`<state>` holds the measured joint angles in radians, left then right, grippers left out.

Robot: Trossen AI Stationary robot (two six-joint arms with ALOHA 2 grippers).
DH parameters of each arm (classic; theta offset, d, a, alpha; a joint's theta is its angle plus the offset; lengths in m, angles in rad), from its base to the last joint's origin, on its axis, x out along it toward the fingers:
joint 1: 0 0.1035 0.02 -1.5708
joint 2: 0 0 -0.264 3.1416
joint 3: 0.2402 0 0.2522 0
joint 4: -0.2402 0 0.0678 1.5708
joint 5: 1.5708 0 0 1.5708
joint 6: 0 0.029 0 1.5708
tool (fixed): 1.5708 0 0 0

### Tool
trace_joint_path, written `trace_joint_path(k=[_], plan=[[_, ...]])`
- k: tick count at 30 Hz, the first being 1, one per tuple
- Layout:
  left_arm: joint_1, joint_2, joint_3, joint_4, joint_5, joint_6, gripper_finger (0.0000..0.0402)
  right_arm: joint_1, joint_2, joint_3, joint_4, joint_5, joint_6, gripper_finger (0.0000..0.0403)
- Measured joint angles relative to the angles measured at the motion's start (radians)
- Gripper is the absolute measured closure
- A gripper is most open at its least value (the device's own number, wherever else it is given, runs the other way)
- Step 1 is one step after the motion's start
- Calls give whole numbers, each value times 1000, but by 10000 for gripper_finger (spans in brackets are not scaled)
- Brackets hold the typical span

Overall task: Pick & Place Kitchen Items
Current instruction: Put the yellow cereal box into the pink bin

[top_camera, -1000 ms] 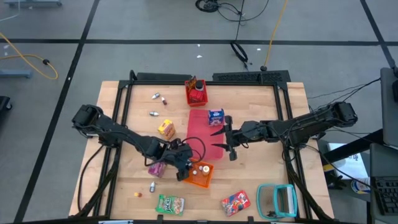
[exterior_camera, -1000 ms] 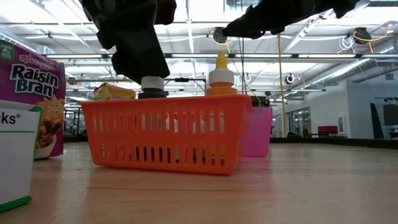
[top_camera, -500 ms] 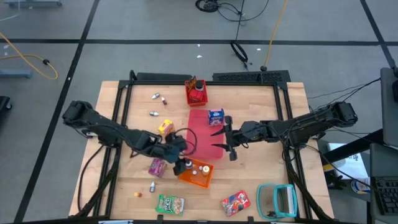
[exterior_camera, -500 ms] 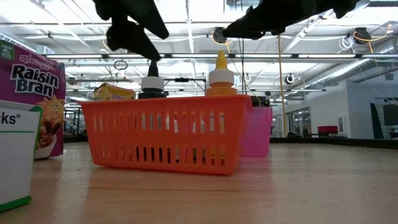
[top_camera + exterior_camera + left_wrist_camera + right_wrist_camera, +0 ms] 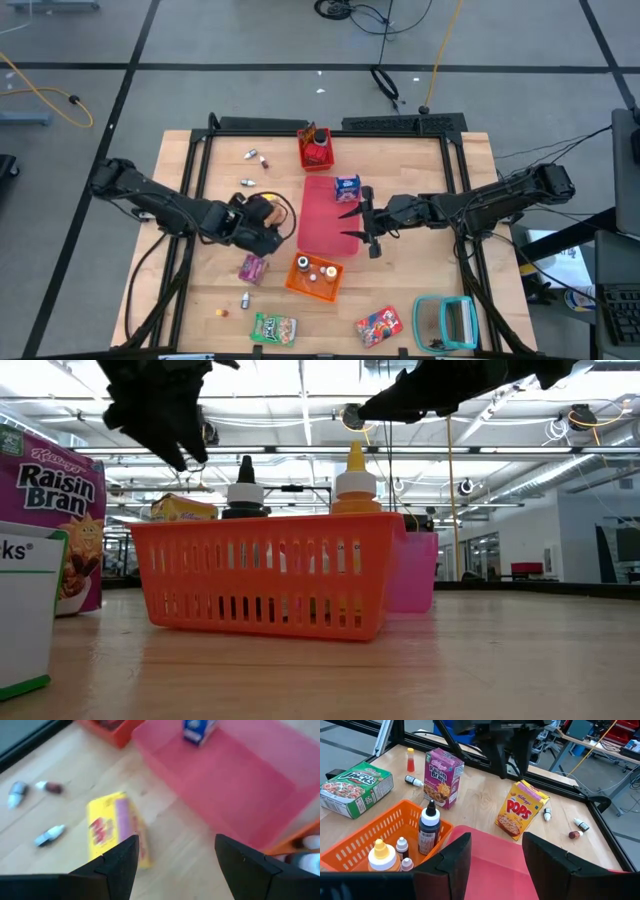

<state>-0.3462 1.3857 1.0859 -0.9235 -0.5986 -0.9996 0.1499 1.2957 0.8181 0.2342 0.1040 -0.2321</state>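
My left gripper (image 5: 270, 228) hangs open, tilted downward, just near of the yellow carton (image 5: 117, 832), which stands upright on the wood; nothing is between its fingers (image 5: 176, 842). An orange basket (image 5: 315, 277) holds a dark bottle (image 5: 427, 827), a yellow-capped bottle (image 5: 355, 480) and smaller ones, all upright. A pink-purple carton (image 5: 252, 268) stands left of the basket. A blue carton (image 5: 347, 187) sits at the far end of the flat red tray (image 5: 322, 215). My right gripper (image 5: 346, 224) hovers open and roughly level over the tray's right edge, holding nothing.
A red bin (image 5: 316, 150) stands at the far middle. A green packet (image 5: 273, 328), a red packet (image 5: 380, 325) and a teal-framed object (image 5: 445, 322) lie along the near edge. Tiny bottles (image 5: 246, 183) are scattered on the left half.
My left gripper has risen off the dark bottle in the orange basket and swung toward the table's far left, turning as it went, until it stands by the yellow carton. The dark bottle stays upright in the basket.
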Motion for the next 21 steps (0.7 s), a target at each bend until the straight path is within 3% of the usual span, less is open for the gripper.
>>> trace_joint_path(k=[9, 21], plan=[[31, 3, 0, -174, -13, -135, 142, 0, 0, 0, 0, 0, -8, 235], [95, 13, 0, -188, -12, -120, 142, 0, 0, 0, 0, 0, -8, 236]])
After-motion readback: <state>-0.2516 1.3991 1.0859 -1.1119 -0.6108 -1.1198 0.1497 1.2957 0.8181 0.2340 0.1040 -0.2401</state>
